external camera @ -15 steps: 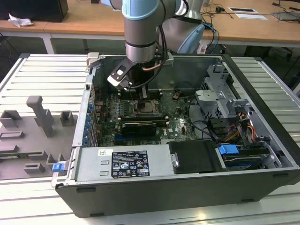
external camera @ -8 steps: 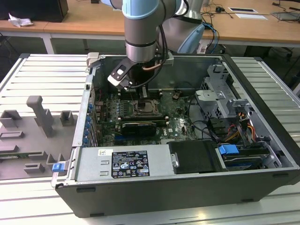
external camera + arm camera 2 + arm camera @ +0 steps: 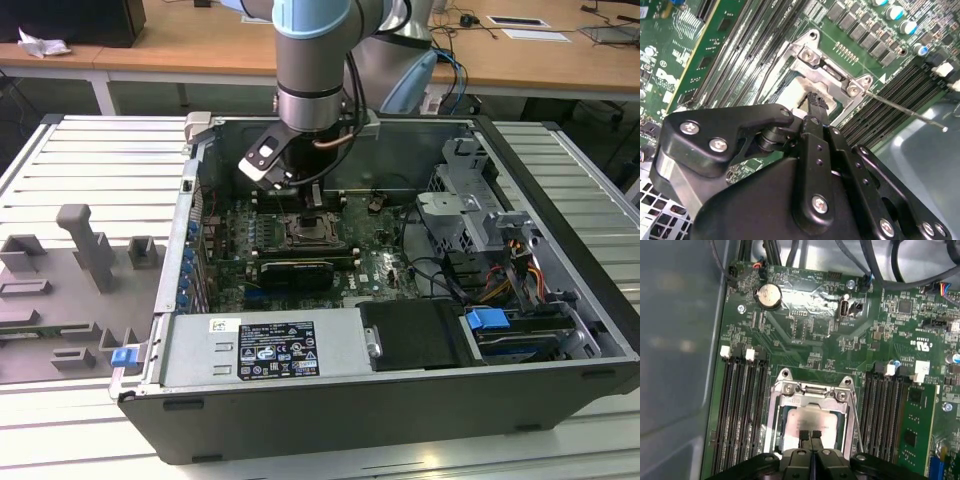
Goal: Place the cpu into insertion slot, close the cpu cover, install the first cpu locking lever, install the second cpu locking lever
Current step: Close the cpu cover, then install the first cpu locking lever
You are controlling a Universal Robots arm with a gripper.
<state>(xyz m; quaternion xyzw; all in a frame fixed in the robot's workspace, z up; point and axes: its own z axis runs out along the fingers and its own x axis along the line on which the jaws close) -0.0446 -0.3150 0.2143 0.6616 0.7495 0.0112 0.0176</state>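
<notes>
A pale metal worktop (image 3: 100, 150) of long ribbed slats carries an open black computer case (image 3: 400, 410), lying on its side across the middle. At the exterior view's left, near the case, a group of grey blocky holders (image 3: 85, 250) stands on the slats

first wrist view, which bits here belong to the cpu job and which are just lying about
Job in hand:
cpu
insertion slot around it
cpu cover
locking lever
gripper, over the cpu

Just lying about:
coin battery
memory slots
green card
black cables
</notes>
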